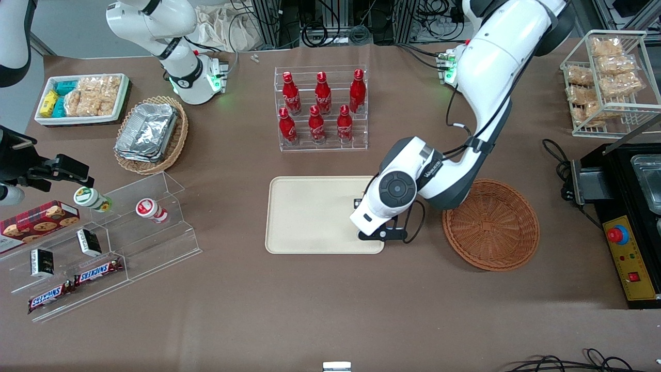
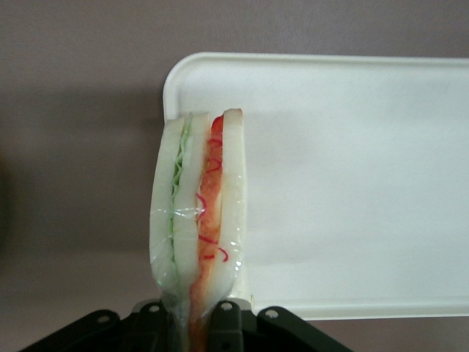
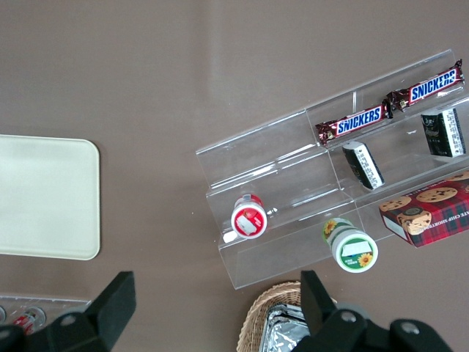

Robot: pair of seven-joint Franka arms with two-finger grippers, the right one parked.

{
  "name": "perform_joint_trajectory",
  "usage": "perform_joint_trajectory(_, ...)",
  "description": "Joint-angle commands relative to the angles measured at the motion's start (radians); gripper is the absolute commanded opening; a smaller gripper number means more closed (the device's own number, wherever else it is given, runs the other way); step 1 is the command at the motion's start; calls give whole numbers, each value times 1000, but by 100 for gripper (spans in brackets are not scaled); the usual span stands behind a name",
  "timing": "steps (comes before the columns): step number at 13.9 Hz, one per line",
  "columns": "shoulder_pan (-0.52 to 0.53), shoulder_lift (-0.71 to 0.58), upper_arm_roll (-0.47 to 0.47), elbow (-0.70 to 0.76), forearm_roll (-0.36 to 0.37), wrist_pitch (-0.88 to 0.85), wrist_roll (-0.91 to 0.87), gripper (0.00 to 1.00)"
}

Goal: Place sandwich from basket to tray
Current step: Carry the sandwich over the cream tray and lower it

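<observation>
- Gripper [image 2: 196, 326] clamped on sandwich [image 2: 199, 220], hanging over the tray [image 1: 310, 217] edge nearest the basket [image 1: 490, 225]; height above tray unclear.
- Basket sits beside tray on brown table [image 1: 310, 310].
- Cables [image 1: 335, 31] at table's edge.

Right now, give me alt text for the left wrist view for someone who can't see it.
The black two-finger gripper is shut on a plastic-wrapped triangular white-bread sandwich with red and green filling, held above the rounded corner of a flat cream-beige tray on a brown table.
</observation>
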Motion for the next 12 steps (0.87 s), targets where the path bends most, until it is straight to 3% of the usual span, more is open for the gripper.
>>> perform_joint_trajectory(1, -30, 12, 3, -22, 14, 11, 28, 0)
perform_joint_trajectory(6, -59, 37, 6, -22, 52, 24, 22, 0)
perform_joint_trajectory(7, -59, 46, 6, -21, 69, 22, 12, 19)
perform_joint_trajectory(8, -61, 51, 6, -22, 72, 22, 12, 54)
perform_joint_trajectory(9, -63, 51, 6, -22, 72, 21, 13, 69)
perform_joint_trajectory(10, -63, 49, 6, -22, 72, 19, 13, 93)
perform_joint_trajectory(11, -63, 49, 6, -22, 72, 16, 13, 100)
perform_joint_trajectory(12, -63, 48, 6, -21, 72, 12, 15, 100)
